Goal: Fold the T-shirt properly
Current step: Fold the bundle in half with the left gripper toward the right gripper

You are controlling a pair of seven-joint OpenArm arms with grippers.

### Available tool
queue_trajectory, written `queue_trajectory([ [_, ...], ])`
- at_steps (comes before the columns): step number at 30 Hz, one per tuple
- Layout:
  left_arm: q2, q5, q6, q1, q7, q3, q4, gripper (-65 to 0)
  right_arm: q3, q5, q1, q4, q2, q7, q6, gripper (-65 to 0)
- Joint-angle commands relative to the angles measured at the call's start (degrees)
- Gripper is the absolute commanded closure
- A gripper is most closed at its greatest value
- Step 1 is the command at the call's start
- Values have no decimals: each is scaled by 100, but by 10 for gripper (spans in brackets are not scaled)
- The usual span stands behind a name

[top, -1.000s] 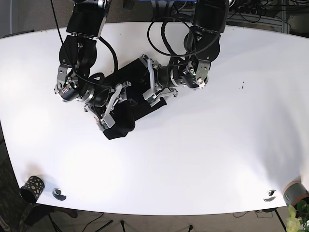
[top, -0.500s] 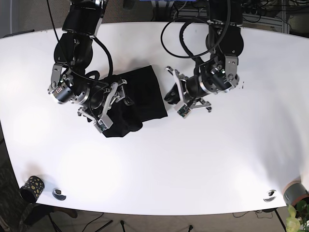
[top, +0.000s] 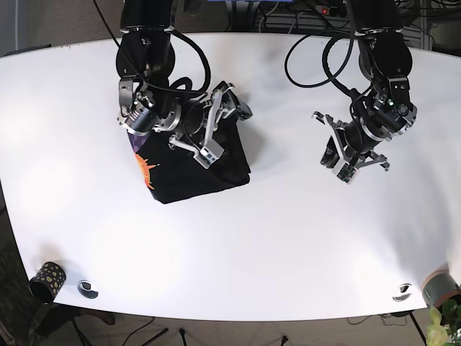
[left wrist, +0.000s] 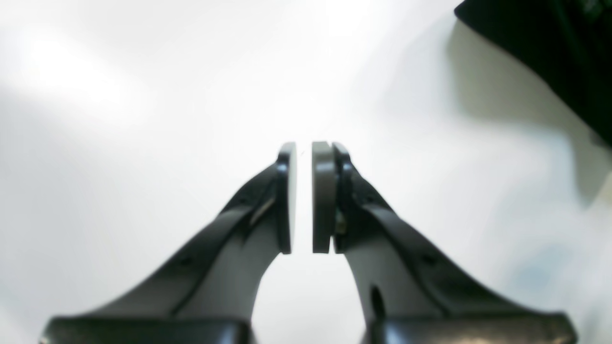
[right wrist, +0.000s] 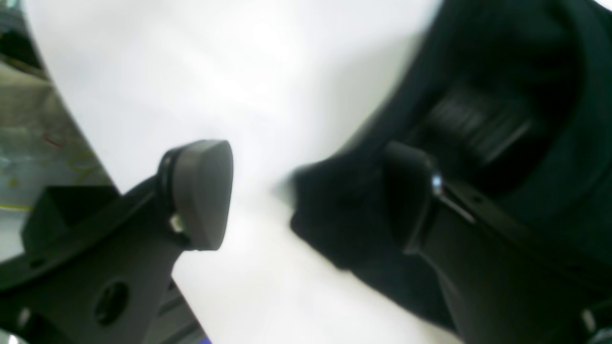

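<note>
The right gripper (top: 216,126) is hovering wide open over the folded black cotton T-shirt (top: 209,162) lying on the white worktop (top: 288,238), seemingly ready to tidy it, while the left gripper (top: 333,155) is moving nearly closed, empty, well apart

The T-shirt (top: 194,166) is seen to be black, with an orange sun-like print and a touch of purple shown at its left edge. The counter (top: 288,238) is plain white, marked by soft grey shadows and two dark round fittings near its front corners. Both arms are finished in black and grey metal. The left pincer (left wrist: 304,196) is fitted with grey pads on black fingers. The right pincer (right wrist: 306,191) appears dark grey to black, though its wrist view is blurred. A black cup (top: 47,280) speckled with yellow dots is shown at the counter's corner.
</note>
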Motion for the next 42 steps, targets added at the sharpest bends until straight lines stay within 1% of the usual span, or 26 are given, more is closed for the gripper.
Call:
queue_trajectory([
  [1, -128, -112, -6, -191, -141, 37, 98, -42, 372, 99, 108, 415, 42, 129, 30, -468],
  [4, -145, -112, -6, -261, -141, 248, 89, -42, 715, 99, 125, 617, 77, 111, 30, -468],
  [7, -136, -112, -6, -358, -141, 573, 89, -42, 1110, 108, 143, 696, 226, 111, 30, -468],
  [10, -119, -103, -6, -428, -159, 995, 80, -42, 1453, 249, 231, 626, 341, 111, 30, -468],
  [12, 66, -103, -6, -481, -168, 1417, -69, -42, 1787, 345, 275, 494, 420, 111, 30, -466],
  [17, 470, -103, -6, -675, -168, 1971, -324, -42, 2482, 363, 653, 19, 464, 129, 30, -465],
  [18, 558, -103, -6, -719, -168, 2068, -394, -42, 2579, 363, 749, -113, 499, 129, 30, -457],
  [19, 646, -103, -6, -780, -168, 2191, -509, -42, 2658, 363, 899, -306, 587, 129, 30, -433],
  [20, 716, -103, -6, -833, -168, 2270, -614, -42, 2675, 363, 1013, -447, 639, 129, 30, -411],
  [22, 892, -120, -6, -956, -168, 2437, -931, -42, 2675, 363, 1294, -825, 789, 129, 30, -344],
  [25, 1156, -120, -6, -1097, -168, 2639, -1440, -42, 2719, 345, 1699, -1467, 912, 155, 30, -260],
  [27, 1270, -120, -6, -1141, -168, 2745, -1651, -42, 2719, 293, 1919, -1818, 956, 234, 30, -222],
  [29, 1376, -120, -6, -1167, -168, 2850, -1818, -42, 2684, 134, 2130, -2205, 974, 393, 30, -185],
  [31, 1472, -120, -6, -1167, -176, 2912, -1915, -42, 2675, -59, 2261, -2469, 956, 560, 30, -166],
  [33, 1507, -120, -6, -1167, -176, 2964, -1994, -42, 2675, -226, 2385, -2671, 938, 674, 30, -166],
  [36, 1507, -112, -6, -1149, -176, 3035, -2047, -42, 2666, -455, 2481, -3023, 798, 911, 30, -165],
  [38, 1507, -112, -6, -1149, -194, 3008, -2197, -42, 2666, -630, 2481, -3260, 763, 1228, 30, -165],
  [40, 1507, -112, -6, -1149, -335, 2991, -2443, -42, 2596, -850, 2481, -3524, 745, 1623, 30, -165],
  [42, 1341, -120, -6, -1149, -431, 2982, -2610, -42, 2420, -991, 2481, -3770, 771, 1940, 30, -165],
])
